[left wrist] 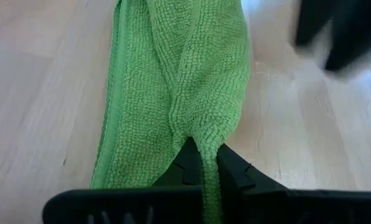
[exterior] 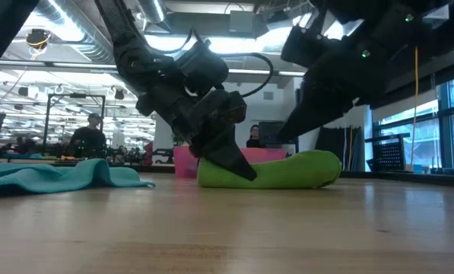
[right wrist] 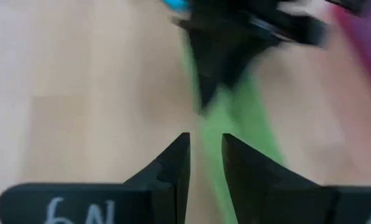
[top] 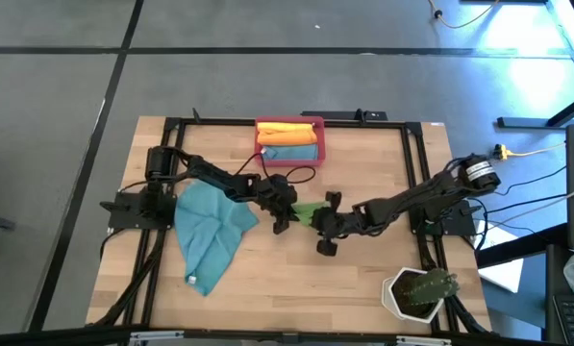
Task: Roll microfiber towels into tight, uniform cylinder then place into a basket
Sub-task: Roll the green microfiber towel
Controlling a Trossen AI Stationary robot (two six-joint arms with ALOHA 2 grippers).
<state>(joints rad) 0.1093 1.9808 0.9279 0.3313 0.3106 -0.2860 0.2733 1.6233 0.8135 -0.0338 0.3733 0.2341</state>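
- Near the middle of the wooden table (top: 363,269), you have the green microfiber towel (exterior: 276,170) lying as a loose roll.
- Your left gripper (left wrist: 204,167) is pinched shut on one end of that roll.
- Your right gripper (right wrist: 205,155) has its fingers slightly parted with nothing in the gap; the green cloth lies below them.
- Judged step: tightening the roll; next it needs lifting to the red-pink plastic basket (top: 320,135) by the far edge, which already holds an orange roll (top: 287,128) and a blue roll (top: 291,152).
- A flat teal-blue cloth (top: 210,231) waits at the left edge, and a white hexagonal plant pot (top: 416,293) sits in the near right corner; neither blocks the path.
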